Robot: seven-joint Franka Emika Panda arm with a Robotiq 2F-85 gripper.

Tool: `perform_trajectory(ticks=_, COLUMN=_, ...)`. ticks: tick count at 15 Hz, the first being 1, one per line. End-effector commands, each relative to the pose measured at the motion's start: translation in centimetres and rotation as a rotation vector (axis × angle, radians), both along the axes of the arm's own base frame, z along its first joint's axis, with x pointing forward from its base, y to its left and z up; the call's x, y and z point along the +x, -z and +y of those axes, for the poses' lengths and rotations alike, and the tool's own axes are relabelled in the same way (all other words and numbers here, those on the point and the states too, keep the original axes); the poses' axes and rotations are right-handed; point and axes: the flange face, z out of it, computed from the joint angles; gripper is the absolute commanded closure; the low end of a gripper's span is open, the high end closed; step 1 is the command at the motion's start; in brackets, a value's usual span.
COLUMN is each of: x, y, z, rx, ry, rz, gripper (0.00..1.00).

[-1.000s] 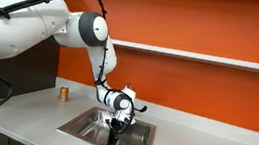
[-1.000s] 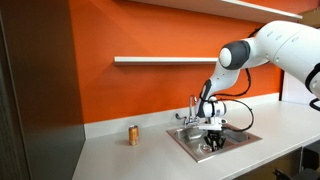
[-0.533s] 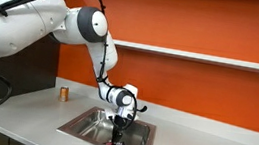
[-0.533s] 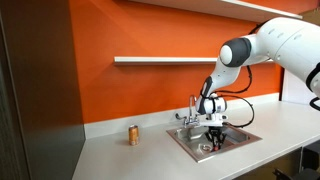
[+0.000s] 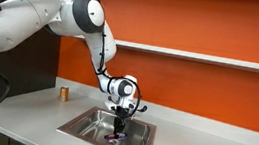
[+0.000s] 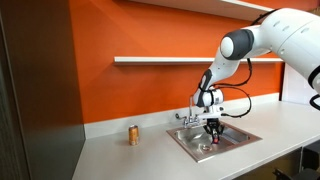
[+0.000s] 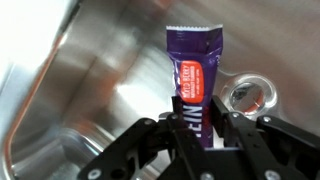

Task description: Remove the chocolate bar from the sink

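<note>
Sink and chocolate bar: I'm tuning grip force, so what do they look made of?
The sink: likely stainless steel, brushed; grey sheen with streaky reflections. The chocolate bar: glossy purple wrapper, probably plastic film or foil, crimped end seam; contents hidden.

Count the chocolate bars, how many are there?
1. The chocolate bar is held in the gripper at the sink, beside its drain. More could hide behind the gripper.

Both exterior views: bright, even room light; wall [image 6: 130, 95] uniformly lit, soft shadow under shelf [image 6: 160, 60]. Wrist view: strong glare on sink [image 7: 90, 70] steel, background blurred; gripper [image 7: 197, 128] dark, out of focus at bottom edge; bar [image 7: 195, 75] fairly sharp.
</note>
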Motion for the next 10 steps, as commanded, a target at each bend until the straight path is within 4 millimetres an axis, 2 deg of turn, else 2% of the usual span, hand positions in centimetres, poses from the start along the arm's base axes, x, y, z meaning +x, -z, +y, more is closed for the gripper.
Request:
perform_trajectory(ticks=1, x=-0.4, y=-3.1, z=1.0, rx=-0.016, ry=-0.054, rz=0.016, gripper=0.92)
perform_trajectory(ticks=10, x=-2.1, y=-6.0, z=3.8, rx=-0.023, ry=-0.294, rz=-0.007, gripper=0.92)
